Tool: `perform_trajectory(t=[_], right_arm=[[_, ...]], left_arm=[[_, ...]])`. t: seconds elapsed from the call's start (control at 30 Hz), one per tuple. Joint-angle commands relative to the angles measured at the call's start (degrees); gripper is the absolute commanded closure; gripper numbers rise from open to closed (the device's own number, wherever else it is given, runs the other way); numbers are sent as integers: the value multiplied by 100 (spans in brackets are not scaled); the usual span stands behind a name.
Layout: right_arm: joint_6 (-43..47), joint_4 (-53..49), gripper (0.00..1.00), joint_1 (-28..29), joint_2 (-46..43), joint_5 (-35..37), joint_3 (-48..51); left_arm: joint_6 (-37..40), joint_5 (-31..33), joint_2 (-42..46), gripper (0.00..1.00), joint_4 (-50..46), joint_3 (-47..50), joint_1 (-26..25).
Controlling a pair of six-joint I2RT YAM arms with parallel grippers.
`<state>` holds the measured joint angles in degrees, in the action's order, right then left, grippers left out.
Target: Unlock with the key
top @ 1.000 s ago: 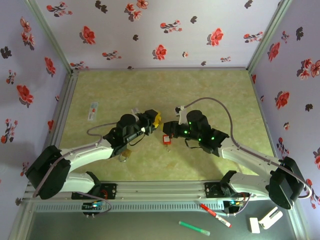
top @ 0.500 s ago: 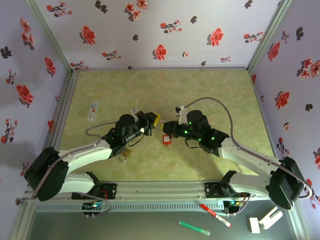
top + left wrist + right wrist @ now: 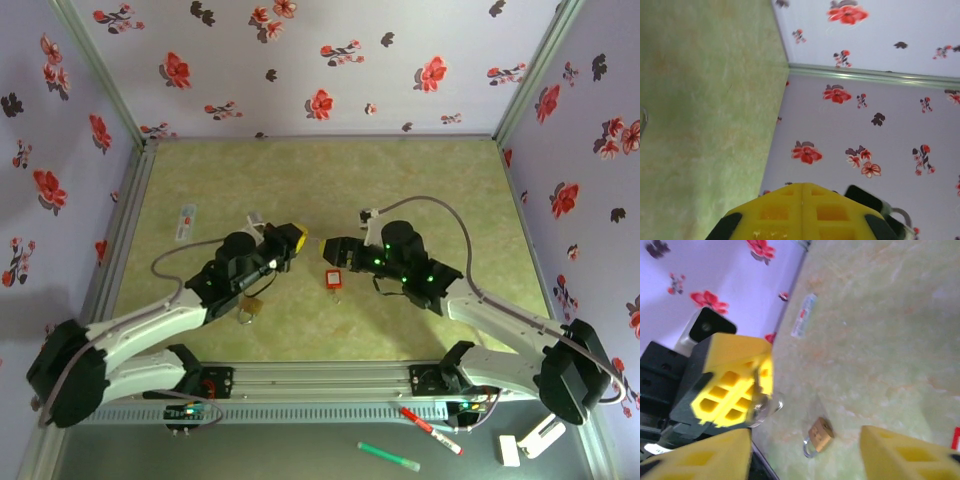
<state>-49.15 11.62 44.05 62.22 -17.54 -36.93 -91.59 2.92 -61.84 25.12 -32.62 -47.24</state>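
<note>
Over the green marbled worktop (image 3: 300,180), the left gripper (image 3: 291,240) has its yellow fingers (image 3: 732,390) pressed together on the tiny grey metal key (image 3: 761,407). The right gripper (image 3: 328,250) faces it close by with fingers spread wide, holding nothing. The red key tag (image 3: 333,280) lies just beside the right gripper and the brass padlock (image 3: 250,309) beside the left arm. The key juts from the left fingertips, clear of the worktop, with a thin wire ring (image 3: 776,405) at its side and its blade too blurred to make out.

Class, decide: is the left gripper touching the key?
Touching. The right wrist view shows the left gripper shut on the key, its metal sticking out from the yellow tip.
</note>
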Motion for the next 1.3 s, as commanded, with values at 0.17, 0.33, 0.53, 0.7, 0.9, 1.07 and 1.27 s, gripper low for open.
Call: perform_trajectory(t=[0.17, 0.33, 0.53, 0.7, 0.9, 1.07, 1.27], right_arm=[[-2266, 3383, 34, 156, 139, 416, 871], [-2594, 4216, 38, 391, 609, 418, 788], [-2657, 4550, 47, 602, 1054, 436, 714], [-2696, 4863, 52, 683, 1389, 438, 605], [-2575, 4832, 57, 682, 1519, 415, 413], [-2428, 4609, 67, 672, 1529, 401, 318], [-2415, 4581, 76, 639, 1515, 395, 333]], left_arm=[[1715, 970, 503, 100, 223, 106, -4], [1957, 968, 362, 100, 734, 143, -64], [1978, 998, 287, 100, 982, 179, -103], [1943, 1035, 252, 100, 1100, 191, -153], [1935, 1036, 234, 100, 1104, 211, -197], [1865, 1094, 234, 100, 1169, 324, -206], [1829, 1165, 318, 100, 1191, 412, -209]])
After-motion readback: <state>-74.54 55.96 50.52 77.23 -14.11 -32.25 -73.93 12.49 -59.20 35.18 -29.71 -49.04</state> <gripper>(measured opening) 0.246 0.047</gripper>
